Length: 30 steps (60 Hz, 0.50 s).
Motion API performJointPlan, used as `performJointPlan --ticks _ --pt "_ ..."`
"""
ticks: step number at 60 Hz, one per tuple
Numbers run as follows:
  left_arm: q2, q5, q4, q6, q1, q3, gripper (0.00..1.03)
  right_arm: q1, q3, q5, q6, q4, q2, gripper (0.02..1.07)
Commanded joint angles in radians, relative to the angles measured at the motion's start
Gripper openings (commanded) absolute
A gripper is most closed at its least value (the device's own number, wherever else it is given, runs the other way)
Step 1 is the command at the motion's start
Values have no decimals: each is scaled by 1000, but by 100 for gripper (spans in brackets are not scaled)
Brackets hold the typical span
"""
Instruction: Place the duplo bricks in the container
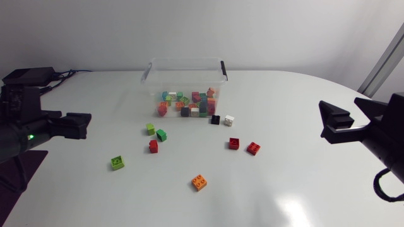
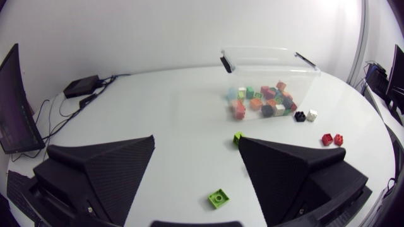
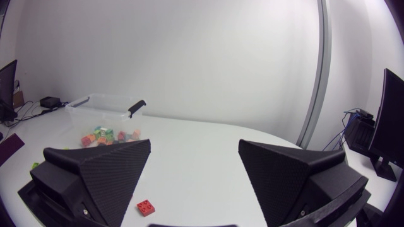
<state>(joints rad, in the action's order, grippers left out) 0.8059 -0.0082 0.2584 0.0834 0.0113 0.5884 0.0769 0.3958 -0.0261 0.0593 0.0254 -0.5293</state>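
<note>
The clear container (image 1: 183,79) stands at the far side of the white table (image 1: 303,189), well ahead of both my claws, and holds a heap of mixed bricks (image 1: 186,106) on its floor. Just outside its wall on my right claw's side sit a black brick (image 1: 215,119) and a white brick (image 1: 229,120), nearly touching each other. Nearer my left claw (image 2: 196,142), a light green brick (image 2: 238,136) peeks out at the tip of one finger, with a dark green brick (image 1: 161,134) and a small red brick (image 1: 153,146) close beside it. A lime brick (image 2: 219,199) lies flat on the table under the gap between that claw's fingers, touching neither. My left claw's fingers stand wide apart and hold nothing. Toward my right claw (image 3: 194,144), a near red brick (image 3: 146,207) lies on the table below the gap between its fingers, closer to the finger on the container's side, and a second red brick (image 1: 234,143) lies just beyond it. An orange brick (image 1: 199,182) sits alone, well apart from both claws and from the rest. My right claw's fingers are likewise spread wide and grip nothing.
</note>
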Motion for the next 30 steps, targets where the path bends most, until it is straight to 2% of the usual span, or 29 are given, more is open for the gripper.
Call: performJointPlan --ticks 1,9,17,30 --pt "88 -1 56 21 18 51 92 6 31 -1 -1 -22 -64 102" --pt "243 1 153 79 47 113 92 4 72 -3 1 -85 -175 102" --pt "401 -1 231 223 47 192 92 6 123 6 27 -176 -250 102" --pt "589 1 248 415 46 234 92 8 167 63 65 -262 -373 102"
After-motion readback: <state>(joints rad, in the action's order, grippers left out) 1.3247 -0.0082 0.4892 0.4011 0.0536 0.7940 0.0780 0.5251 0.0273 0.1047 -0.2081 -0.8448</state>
